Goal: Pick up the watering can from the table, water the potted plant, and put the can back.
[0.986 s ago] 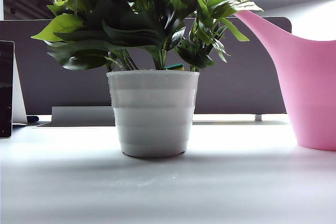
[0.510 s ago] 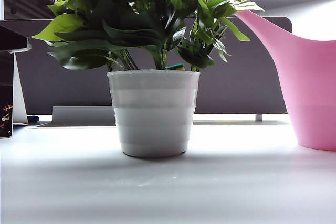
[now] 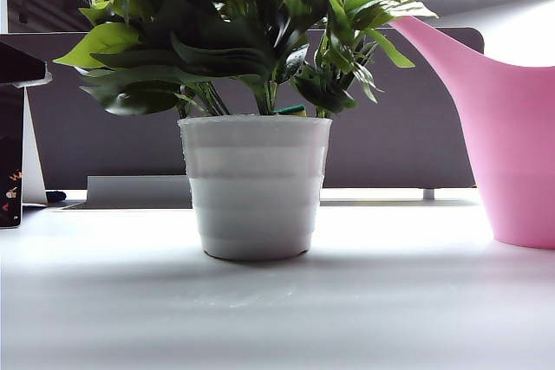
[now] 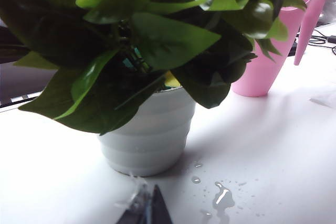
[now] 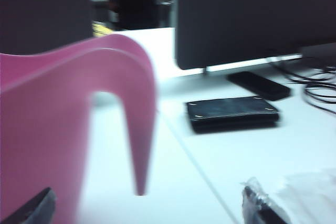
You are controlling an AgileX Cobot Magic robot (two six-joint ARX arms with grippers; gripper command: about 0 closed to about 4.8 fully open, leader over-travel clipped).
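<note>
The watering can (image 3: 513,145) is cut off at the frame edge. The right gripper (image 5: 147,205) is spread beside it; the left gripper is closed.

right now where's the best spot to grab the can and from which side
Probably the arched handle at the back of the can, opposite the spout: it stands off the body with an open gap one finger can slip through. The right tool, jaws wide apart, already sits on that side; the left tool is by the pot.
</note>
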